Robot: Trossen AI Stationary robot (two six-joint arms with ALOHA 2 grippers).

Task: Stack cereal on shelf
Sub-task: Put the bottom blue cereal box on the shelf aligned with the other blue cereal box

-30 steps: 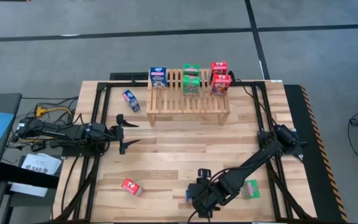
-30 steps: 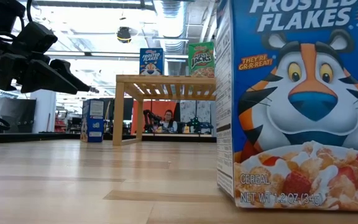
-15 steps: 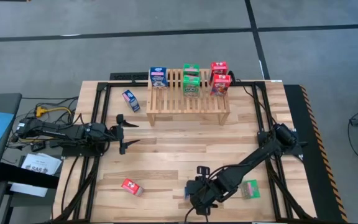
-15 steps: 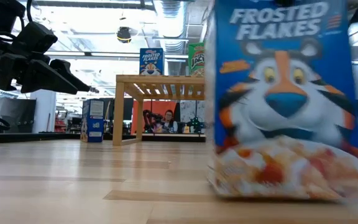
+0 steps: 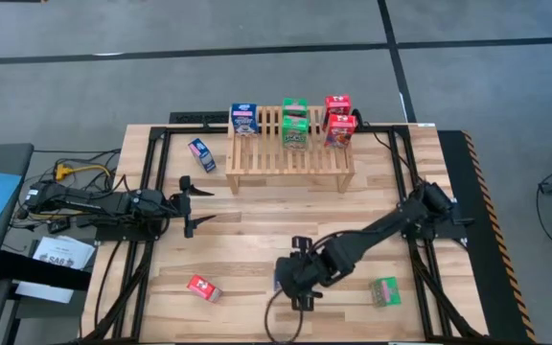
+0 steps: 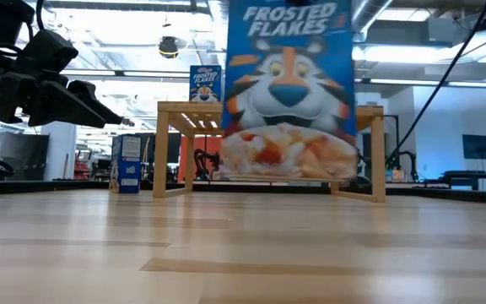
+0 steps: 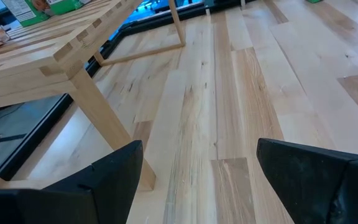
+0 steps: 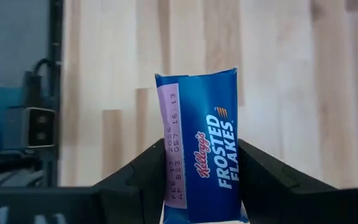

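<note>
My right gripper (image 5: pixel 290 276) is shut on a blue Frosted Flakes box (image 5: pixel 279 279) over the near middle of the table. The box also shows in the low view (image 6: pixel 289 93). My left gripper (image 5: pixel 192 205) is open and empty at the table's left, with its fingers wide apart in the left wrist view (image 7: pixel 197 180). The slatted wooden shelf (image 5: pixel 290 158) stands at the far middle. It bears one blue box (image 5: pixel 244 119), two green boxes (image 5: pixel 295 125) and two red boxes (image 5: pixel 338 120), all upright. My right gripper pinches the blue box between its two fingers (image 8: pixel 148 171), one on each of the two faces beside its narrow top panel (image 8: pixel 201 155). The fingers come from above, pointing down. The box hangs upright, its bottom edge (image 6: pixel 285 179) lifted clear of the table.
A blue box (image 5: pixel 201 153) stands on the table left of the shelf. A red box (image 5: pixel 202 287) lies near the front left and a green box (image 5: pixel 385 290) near the front right. The shelf's leg (image 7: pixel 98 106) is close in front of my left gripper.
My right gripper has lifted the blue box clear of the table. It has carried the box toward the table's left edge and a little toward the far edge. The box has stayed upright.
</note>
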